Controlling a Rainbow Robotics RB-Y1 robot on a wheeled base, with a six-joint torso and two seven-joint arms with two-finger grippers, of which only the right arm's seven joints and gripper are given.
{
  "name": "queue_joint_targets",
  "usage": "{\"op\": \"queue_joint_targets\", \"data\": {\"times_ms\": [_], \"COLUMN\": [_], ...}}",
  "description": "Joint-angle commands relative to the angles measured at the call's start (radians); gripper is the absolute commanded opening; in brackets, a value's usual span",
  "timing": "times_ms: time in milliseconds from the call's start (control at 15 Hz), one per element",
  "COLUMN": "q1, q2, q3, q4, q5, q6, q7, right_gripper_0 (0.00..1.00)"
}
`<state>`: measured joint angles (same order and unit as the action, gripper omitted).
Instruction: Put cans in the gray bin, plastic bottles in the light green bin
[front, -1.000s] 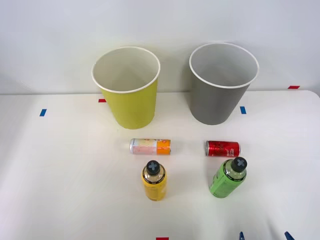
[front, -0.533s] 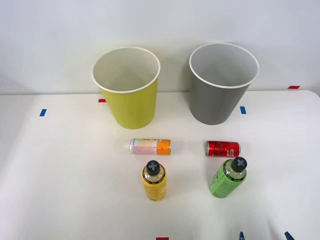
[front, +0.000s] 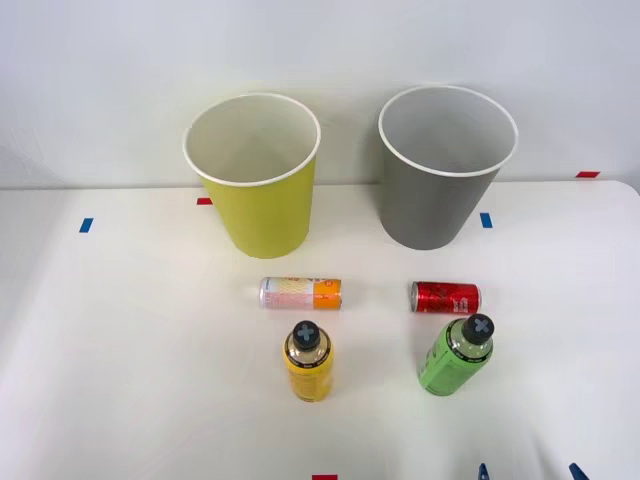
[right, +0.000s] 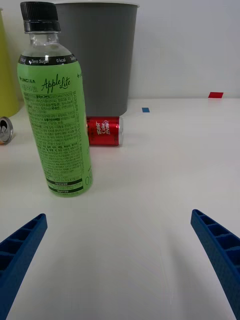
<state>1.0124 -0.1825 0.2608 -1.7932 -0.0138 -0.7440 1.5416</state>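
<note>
The green bottle (front: 456, 357) (right: 56, 114) and the yellow bottle (front: 309, 362) stand upright on the white table. Just behind them lie the red can (front: 445, 297) (right: 104, 131) and the silver-pink can (front: 300, 293) (right: 5, 131) on their sides. The light green bin (front: 257, 175) stands at the back left and the gray bin (front: 441, 166) (right: 100, 55) at the back right. My right gripper (front: 527, 471) (right: 120, 260) hovers open at the front edge of the table, a short way in front of the green bottle, its blue fingers (right: 220, 250) wide apart with nothing between them.
Small blue tape marks (front: 86, 225) (front: 486, 220) and red tape marks (front: 587, 174) (front: 324, 477) are stuck on the table. A white wall rises right behind the bins. Bare table spreads to the left and right of the objects.
</note>
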Motion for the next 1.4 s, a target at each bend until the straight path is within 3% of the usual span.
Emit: {"op": "queue_joint_targets", "data": {"times_ms": [67, 1400], "q1": [0.0, -0.041], "q2": [0.0, 0.014], "q3": [0.0, 0.026], "q4": [0.0, 0.044], "q5": [0.0, -0.012], "q6": [0.0, -0.031], "q7": [0.0, -0.006], "right_gripper_0": [1.0, 1.0]}}
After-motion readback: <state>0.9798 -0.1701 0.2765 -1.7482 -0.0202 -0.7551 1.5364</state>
